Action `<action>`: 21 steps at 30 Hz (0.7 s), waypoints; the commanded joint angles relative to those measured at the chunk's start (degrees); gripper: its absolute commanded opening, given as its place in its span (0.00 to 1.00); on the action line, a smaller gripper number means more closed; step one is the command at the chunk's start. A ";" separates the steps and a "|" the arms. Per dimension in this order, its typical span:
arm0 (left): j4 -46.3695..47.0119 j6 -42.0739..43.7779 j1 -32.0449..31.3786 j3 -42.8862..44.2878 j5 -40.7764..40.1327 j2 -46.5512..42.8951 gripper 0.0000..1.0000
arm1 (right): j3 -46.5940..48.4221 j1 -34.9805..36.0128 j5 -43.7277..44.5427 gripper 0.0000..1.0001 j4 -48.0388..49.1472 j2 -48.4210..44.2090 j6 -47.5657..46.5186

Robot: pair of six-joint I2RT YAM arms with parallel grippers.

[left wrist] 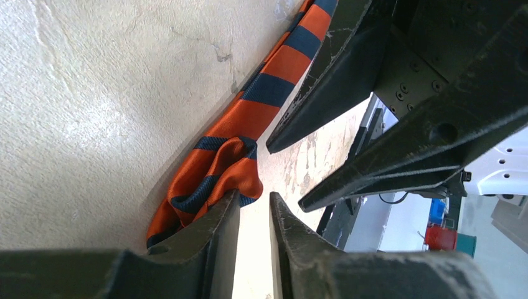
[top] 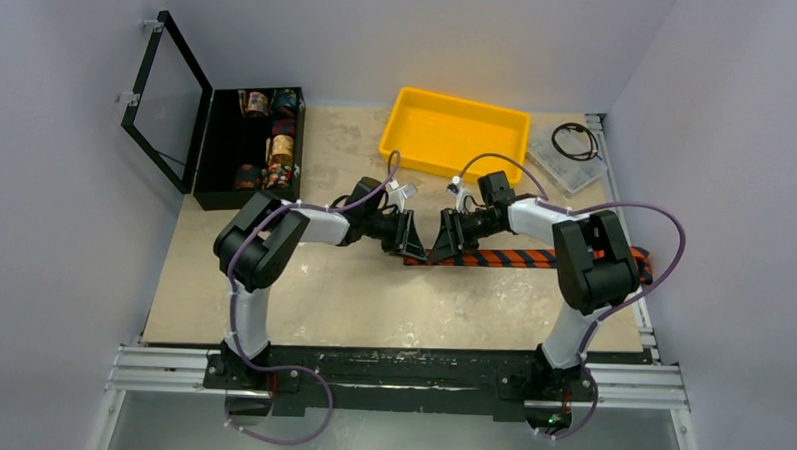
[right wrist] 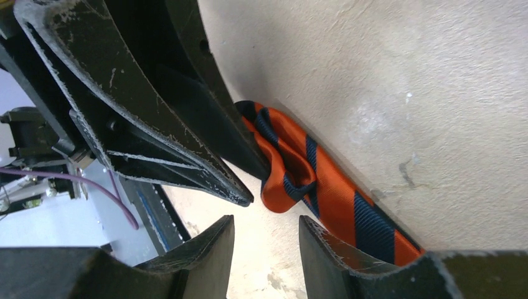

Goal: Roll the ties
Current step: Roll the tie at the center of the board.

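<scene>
Tie (left wrist: 221,165) end, folded over into a loose first turn, lay on the surface (left wrist: 93,124) just beside the left jaws and facing the right jaws. Both pairs stood parted, gripping nothing. We judged they met there, tip to tip, to start the roll. Smooth woven orange and navy stripes ran flat across the rough, pale board.

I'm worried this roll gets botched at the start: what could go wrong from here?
The tie has its folded end lying loose, neither tool gripping it, so it may flop open. The left tool and right tool sit almost tip to tip; closing in could knock them together or pinch only one layer.
</scene>
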 commanded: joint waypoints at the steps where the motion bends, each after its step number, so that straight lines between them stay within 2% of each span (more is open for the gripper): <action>1: 2.41 -1.92 0.61 1.88 1.81 1.15 0.19 | 0.90 -0.31 1.74 0.41 3.32 0.83 2.54; 3: 1.99 -1.79 0.82 1.97 1.74 1.30 0.13 | 1.05 -0.27 2.36 0.39 4.28 0.92 3.22; 6: 1.47 -1.63 0.87 2.05 1.50 1.34 0.10 | 1.42 -0.18 2.92 0.37 4.77 1.42 3.81; 21: 1.44 -1.68 0.86 2.45 1.20 2.18 0.08 | 4.01 0.52 2.33 0.34 5.24 4.41 4.54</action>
